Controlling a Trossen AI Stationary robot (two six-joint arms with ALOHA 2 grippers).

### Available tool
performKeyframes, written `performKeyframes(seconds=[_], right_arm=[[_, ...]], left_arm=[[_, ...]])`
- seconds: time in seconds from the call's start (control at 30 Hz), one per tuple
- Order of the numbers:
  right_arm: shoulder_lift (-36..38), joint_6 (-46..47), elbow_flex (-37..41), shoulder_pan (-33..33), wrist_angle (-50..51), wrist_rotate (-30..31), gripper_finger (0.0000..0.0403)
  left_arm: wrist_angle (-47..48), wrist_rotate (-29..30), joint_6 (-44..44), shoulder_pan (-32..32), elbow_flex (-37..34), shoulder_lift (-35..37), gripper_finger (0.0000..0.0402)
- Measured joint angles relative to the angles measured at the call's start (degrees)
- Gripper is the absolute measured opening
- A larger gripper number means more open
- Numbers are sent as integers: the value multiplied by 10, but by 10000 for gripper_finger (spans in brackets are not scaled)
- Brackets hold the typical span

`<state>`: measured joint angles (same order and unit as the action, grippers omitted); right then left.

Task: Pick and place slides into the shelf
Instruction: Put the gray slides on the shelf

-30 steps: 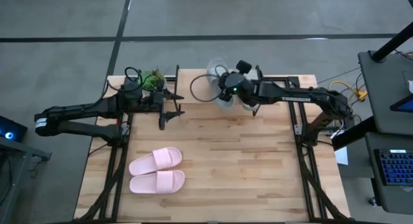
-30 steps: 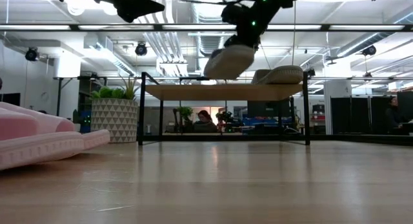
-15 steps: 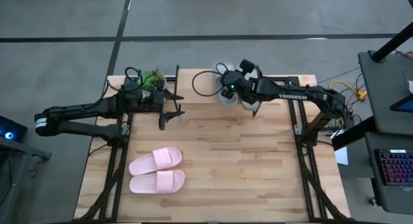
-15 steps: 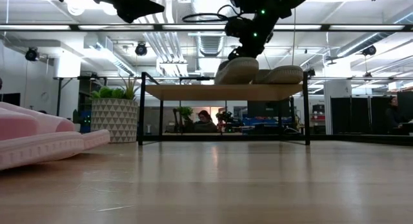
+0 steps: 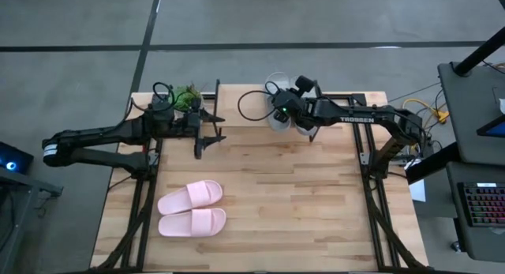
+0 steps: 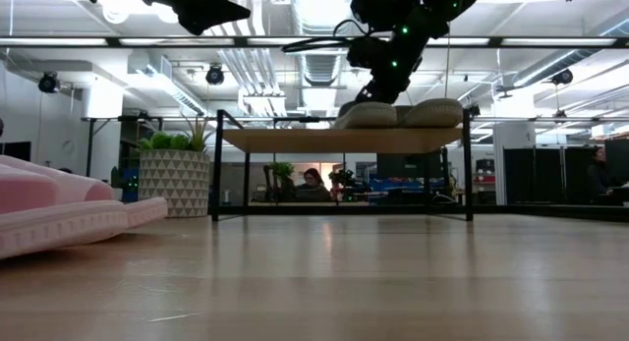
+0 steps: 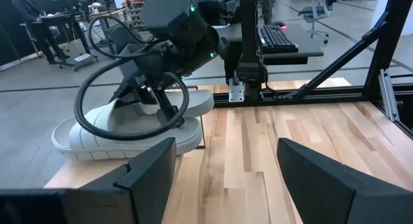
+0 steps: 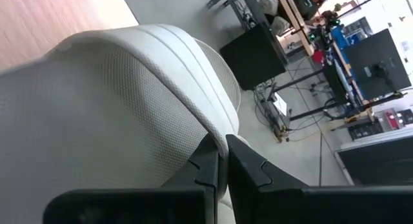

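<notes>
At the far edge of the table (image 5: 316, 203), the shelf (image 6: 339, 140) is seen in the low view as a light plank on thin black legs, and two grey-beige slides rest on its top, side by side and touching. The right one (image 6: 433, 112) lies free; the left one (image 6: 369, 115) is gripped by the right gripper (image 8: 221, 161), whose fingers are pinched nearly together on the edge of the slide's wide strap, as the right wrist view shows. In the left wrist view this slide (image 7: 129, 124) is seen lying flat on its sole on the plank with the right gripper (image 7: 158, 98) bearing down on it from above. In the high view the right gripper (image 5: 282, 110) is placed over the far middle of the table, with the pale slide (image 5: 274, 116) partly hidden beneath it. The pale pink pair (image 5: 192, 209) lies on the near left part of the table, the two slides parallel and touching, well apart from the shelf; in the low view they (image 6: 59, 218) fill the left edge. The left gripper (image 5: 207, 125) hangs over the far left of the table, beside a small potted plant (image 5: 187, 95), with its fingers (image 7: 148, 169) spread wide and nothing between them. A person (image 6: 313, 183) is seated in the room beyond the shelf.
</notes>
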<state>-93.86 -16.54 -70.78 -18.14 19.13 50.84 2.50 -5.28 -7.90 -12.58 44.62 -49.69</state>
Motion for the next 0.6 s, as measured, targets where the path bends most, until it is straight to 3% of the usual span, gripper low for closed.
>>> performKeyframes(seconds=[0.4,0.6], right_arm=[[0,-24,1,-3,4,-9,10],[0,-24,1,-3,6,7,41]], left_arm=[[0,0,0,0,0,0,254],[0,0,0,0,0,0,254]])
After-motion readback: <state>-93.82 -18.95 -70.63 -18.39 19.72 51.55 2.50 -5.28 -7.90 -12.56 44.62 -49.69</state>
